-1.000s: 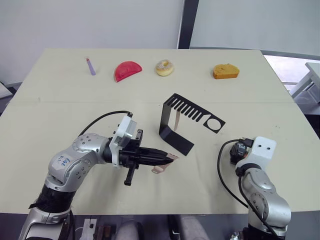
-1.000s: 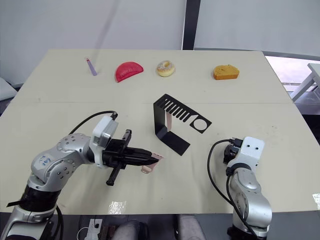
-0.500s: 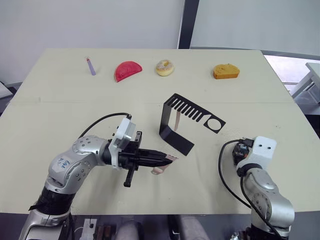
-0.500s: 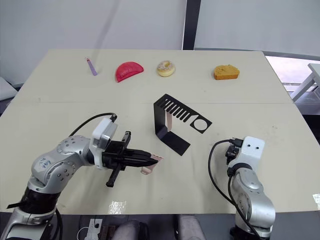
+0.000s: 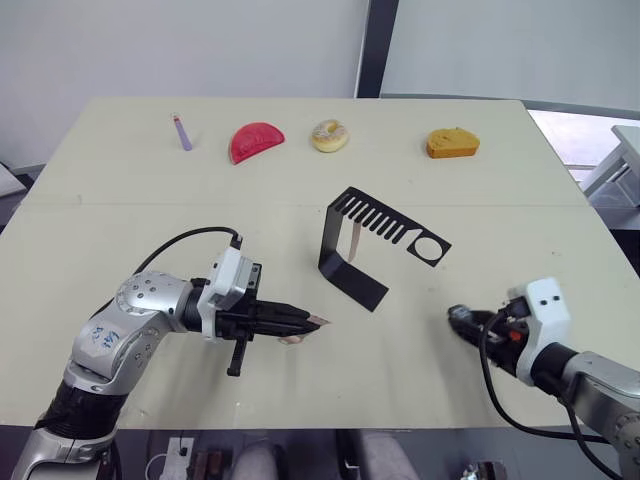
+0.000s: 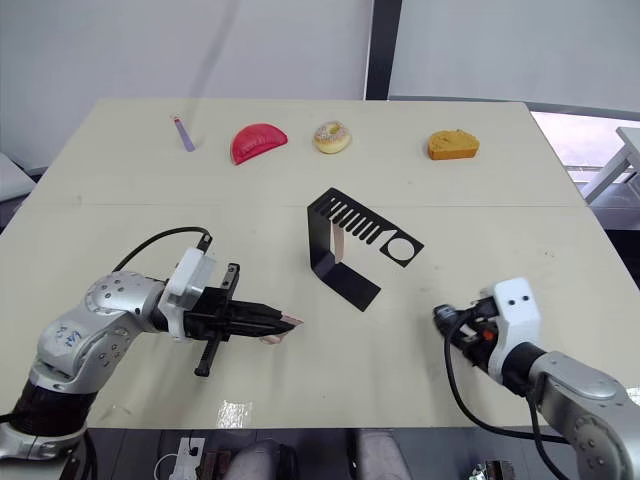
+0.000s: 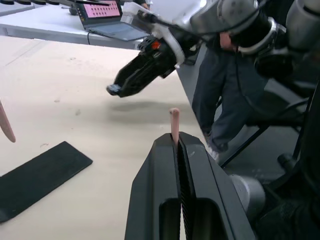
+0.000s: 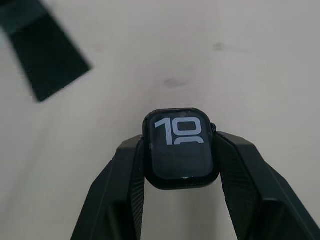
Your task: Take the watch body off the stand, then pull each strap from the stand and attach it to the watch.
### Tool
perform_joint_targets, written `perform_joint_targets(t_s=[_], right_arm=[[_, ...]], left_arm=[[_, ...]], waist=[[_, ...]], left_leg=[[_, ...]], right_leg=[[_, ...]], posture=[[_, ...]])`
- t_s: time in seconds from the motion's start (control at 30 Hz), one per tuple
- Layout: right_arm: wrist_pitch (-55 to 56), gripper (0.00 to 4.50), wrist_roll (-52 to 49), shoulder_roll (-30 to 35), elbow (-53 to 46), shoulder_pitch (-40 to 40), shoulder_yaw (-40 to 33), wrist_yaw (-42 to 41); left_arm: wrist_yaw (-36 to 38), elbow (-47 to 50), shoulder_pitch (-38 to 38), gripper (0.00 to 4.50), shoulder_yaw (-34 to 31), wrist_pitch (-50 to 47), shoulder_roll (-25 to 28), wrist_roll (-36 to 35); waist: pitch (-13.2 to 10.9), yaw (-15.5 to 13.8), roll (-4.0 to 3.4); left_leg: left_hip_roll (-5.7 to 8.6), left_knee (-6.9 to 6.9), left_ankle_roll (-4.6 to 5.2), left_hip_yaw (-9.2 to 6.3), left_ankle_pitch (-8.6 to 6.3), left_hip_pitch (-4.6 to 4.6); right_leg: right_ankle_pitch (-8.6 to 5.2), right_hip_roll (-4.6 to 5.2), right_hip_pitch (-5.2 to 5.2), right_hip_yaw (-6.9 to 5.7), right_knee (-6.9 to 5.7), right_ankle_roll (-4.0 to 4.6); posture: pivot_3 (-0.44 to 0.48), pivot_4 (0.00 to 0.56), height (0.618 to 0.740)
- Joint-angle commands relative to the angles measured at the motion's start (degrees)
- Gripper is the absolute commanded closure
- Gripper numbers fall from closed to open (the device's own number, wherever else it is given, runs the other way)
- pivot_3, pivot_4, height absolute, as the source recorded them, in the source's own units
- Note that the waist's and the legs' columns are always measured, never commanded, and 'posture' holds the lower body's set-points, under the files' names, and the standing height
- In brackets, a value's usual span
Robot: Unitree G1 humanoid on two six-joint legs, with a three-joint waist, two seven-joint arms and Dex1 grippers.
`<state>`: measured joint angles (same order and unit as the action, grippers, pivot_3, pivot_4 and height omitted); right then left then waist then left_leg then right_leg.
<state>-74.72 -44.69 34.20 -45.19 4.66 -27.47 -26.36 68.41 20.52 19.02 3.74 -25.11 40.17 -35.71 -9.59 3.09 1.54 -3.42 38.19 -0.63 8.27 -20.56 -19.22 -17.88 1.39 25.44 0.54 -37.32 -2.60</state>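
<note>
Small black square watch body (image 8: 181, 152) squeezed in right tool (image 8: 180, 150), clear of thin black bent metal stand (image 5: 352, 262), ready for joining. One pale pink strap (image 5: 312, 323) pinched end-out in left tool (image 5: 305, 321), pointed toward watch. Other pale pink strap (image 5: 355, 240) left hanging on stand above pale table (image 5: 300, 190).

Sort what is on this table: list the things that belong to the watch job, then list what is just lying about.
Part of the job:
- watch body, held in the right pincer
- strap, held in the left pincer
- second strap, hanging on the stand
- stand

Lying about, along the far edge:
- purple stick
- red half-round piece
- doughnut
- orange piece
</note>
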Motion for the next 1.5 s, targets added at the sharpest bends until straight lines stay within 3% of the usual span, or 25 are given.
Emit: perform_joint_targets(t_s=[0.03, 0.3, 0.53, 0.7, 1.0, 1.5], right_arm=[[-6.27, 2.9, -9.95, 0.83, 0.45, -2.5, -0.83, -2.79], [-17.3, 2.9, -24.24, -6.89, 6.63, -11.37, 1.34, 4.81], [-17.39, 2.9, -33.18, -8.57, 11.18, -13.57, 6.19, 12.96], [-12.86, 2.9, -41.61, -6.2, 14.36, -13.75, 10.3, 20.57], [1.95, 2.9, -58.81, 4.88, 17.84, -13.47, 20.73, 34.03], [13.92, 2.9, -65.17, 12.99, 16.64, -14.63, 30.33, 36.87]], left_arm=[[1.23, -0.42, 1.31, 4.5, 2.48, 5.78, -0.08, 5.28], [1.71, -0.72, 1.93, 4.5, 7.75, 17.02, -0.64, 15.64], [0.16, -2.75, 4.66, 4.5, 9.69, 22.13, -1.83, 21.73], [0.28, -2.66, 4.85, 4.5, 10.6, 24.48, -1.49, 23.88], [-0.79, -0.95, 3.62, 4.5, 11.3, 26.45, -1.46, 25.99], [-1.62, -3.58, 4.51, 4.5, 12.77, 29.88, -2.91, 28.52]], waist=[[0.0, -0.01, 0.01], [-0.01, -0.03, 0.01], [0.0, -0.03, 0.01], [0.0, 0.12, 0.01], [-0.01, 0.1, 0.02], [0.0, -0.01, 0.02]], left_leg=[[0.01, 0.0, 0.0, 0.0, 0.0, 0.0], [-0.01, -0.01, 0.02, 0.0, 0.0, -0.03], [-0.01, 0.01, 0.05, 0.01, 0.0, -0.05], [-0.02, 0.0, 0.06, 0.02, 0.0, -0.06], [-0.03, 0.01, 0.06, 0.03, 0.01, -0.06], [-0.07, 0.02, 0.06, 0.02, 0.01, -0.08]], right_leg=[[0.0, 0.0, 0.0, 0.01, 0.0, 0.0], [0.0, 0.02, 0.01, 0.01, 0.02, 0.0], [0.01, 0.04, 0.02, 0.0, 0.01, -0.01], [0.01, 0.04, 0.03, 0.0, 0.01, -0.01], [0.01, 0.04, 0.03, 0.0, 0.01, -0.02], [0.02, 0.05, 0.02, -0.01, 0.05, -0.04]], posture=[[0.0, 0.15, 0.737], [0.0, 0.15, 0.737], [0.0, 0.15, 0.737], [0.0, 0.15, 0.737], [0.0, 0.15, 0.737], [0.0, 0.15, 0.737]])
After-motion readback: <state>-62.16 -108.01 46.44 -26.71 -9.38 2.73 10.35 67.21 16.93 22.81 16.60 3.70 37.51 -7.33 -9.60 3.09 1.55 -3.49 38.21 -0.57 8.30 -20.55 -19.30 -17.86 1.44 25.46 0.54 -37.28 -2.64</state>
